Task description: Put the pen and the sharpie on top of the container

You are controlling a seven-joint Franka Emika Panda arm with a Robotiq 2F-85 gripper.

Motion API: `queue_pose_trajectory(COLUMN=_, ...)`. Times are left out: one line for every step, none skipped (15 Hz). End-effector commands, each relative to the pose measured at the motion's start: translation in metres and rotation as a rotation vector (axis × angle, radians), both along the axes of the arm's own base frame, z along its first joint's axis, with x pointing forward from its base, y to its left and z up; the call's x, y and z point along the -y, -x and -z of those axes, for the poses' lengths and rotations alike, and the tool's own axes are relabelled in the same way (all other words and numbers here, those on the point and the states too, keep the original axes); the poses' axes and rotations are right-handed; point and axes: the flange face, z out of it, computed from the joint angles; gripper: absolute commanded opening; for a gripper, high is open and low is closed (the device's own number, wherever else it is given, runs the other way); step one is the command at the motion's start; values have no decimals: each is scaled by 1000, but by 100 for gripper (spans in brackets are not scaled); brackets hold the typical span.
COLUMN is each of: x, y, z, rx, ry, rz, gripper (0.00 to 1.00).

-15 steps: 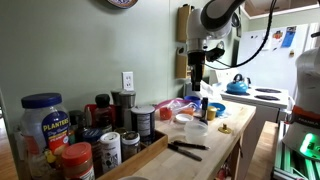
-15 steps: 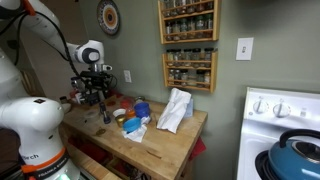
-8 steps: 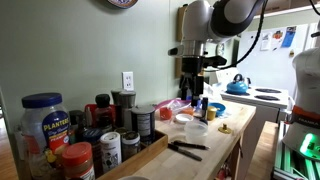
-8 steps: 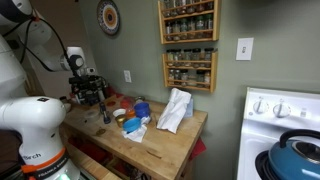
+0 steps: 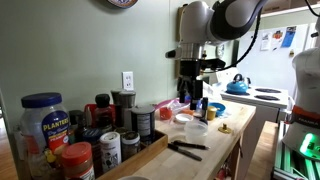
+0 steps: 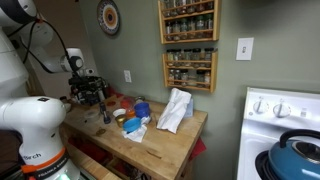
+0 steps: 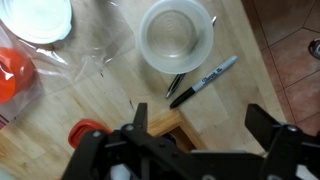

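Note:
In the wrist view the container [image 7: 177,35], a round translucent-white tub, sits on the wooden table. A black sharpie [image 7: 203,82] with a grey end lies just below it, pointing diagonally. A dark pen [image 7: 175,86] lies beside the sharpie, its upper end reaching the container's edge. My gripper [image 7: 200,130] is open and empty, hovering above the table just short of the two. In an exterior view the gripper [image 5: 194,92] hangs above the container [image 5: 196,128], with dark pen shapes [image 5: 186,149] lying on the table in front of it.
A white lid [image 7: 35,18], crinkled clear plastic and an orange lid [image 7: 10,75] lie to the left. Jars crowd the table end, among them a blue-lidded peanut jar [image 5: 43,122]. A white cloth [image 6: 175,108] lies on the table. A blue kettle [image 5: 238,85] stands on the stove.
Over the last second the arm swung across above the table and the gripper shifted sideways. Since half a second ago it has barely moved. The pen, sharpie and container have not moved.

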Motion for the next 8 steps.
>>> queue_pose_trajectory(x=-19, y=0, z=23, rx=2, ry=29, rz=-19, gripper=100)
queue_pose_trajectory(x=-23, y=0, z=31, rx=1, ry=37, rz=-22, gripper=100)
queue_pose_trajectory(x=-26, y=-2, z=37, rx=20, ry=33, rz=-29, gripper=100)
queue_pose_trajectory(x=-30, y=-3, z=44, rx=36, ry=24, rz=-38, gripper=100)
queue_pose_trajectory(x=-33, y=-6, z=53, rx=51, ry=19, rz=-41, gripper=100)
queue_pose_trajectory(x=-36, y=-7, z=60, rx=58, ry=19, rz=-46, gripper=100)
queue_pose_trajectory(x=-37, y=-10, z=67, rx=60, ry=18, rz=-42, gripper=100)
queue_pose_trajectory(x=-37, y=-12, z=75, rx=63, ry=30, rz=-37, gripper=100)
